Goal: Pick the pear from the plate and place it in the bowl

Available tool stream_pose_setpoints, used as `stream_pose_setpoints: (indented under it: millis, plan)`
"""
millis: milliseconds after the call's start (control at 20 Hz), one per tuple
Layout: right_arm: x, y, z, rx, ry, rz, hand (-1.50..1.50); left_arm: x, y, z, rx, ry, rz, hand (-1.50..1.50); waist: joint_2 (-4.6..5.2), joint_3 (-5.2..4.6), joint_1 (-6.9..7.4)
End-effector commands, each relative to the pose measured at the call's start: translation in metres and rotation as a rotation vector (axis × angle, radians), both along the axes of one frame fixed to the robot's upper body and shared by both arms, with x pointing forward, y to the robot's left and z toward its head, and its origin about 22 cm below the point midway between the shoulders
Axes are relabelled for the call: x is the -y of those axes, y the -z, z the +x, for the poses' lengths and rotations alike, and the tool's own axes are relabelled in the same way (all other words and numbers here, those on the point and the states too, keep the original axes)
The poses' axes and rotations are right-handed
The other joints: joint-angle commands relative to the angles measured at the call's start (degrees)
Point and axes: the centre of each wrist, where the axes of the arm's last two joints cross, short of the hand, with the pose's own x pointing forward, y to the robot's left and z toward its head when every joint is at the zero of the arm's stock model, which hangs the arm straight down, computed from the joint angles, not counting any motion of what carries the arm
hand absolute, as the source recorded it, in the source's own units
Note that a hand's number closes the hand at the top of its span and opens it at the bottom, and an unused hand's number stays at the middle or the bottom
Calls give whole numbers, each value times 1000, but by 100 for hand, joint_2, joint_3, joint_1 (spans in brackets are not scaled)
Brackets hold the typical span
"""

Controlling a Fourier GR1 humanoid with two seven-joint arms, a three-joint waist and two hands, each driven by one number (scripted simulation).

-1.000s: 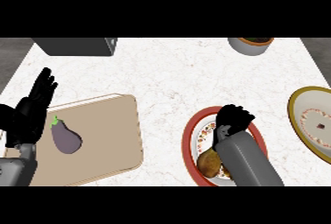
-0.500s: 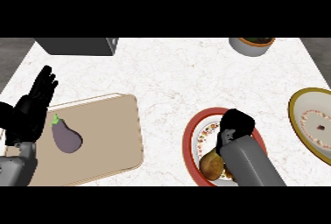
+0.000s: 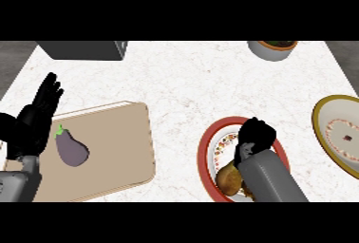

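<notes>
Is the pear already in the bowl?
No, the pear lies on the red-rimmed plate beside the right hand, while the bowl sits apart at the right edge.

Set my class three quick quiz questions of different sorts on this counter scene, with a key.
1. True or false: the eggplant lies on the cutting board.
2. Which hand is over the red-rimmed plate? A left hand B right hand
3. Fill in: the pear sits on the ____.

Key: 1 true; 2 B; 3 plate.
</notes>
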Motion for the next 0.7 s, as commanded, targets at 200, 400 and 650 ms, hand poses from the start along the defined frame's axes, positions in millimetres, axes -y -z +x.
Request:
stream_pose_setpoints:
  millis: [200, 400, 650]
  plan:
    - [-8, 3, -35, 27, -348, -28, 150, -10, -1, 6, -5, -23, -1, 0, 88, 97, -119]
    - [-39, -30, -61, 142, -864, 339, 150, -7, 5, -1, -32, -12, -7, 0, -65, 148, -37]
    - [2, -68, -92, 323, -1169, 407, 150, -13, 9, -7, -29, -64, -10, 0, -142, 130, -448]
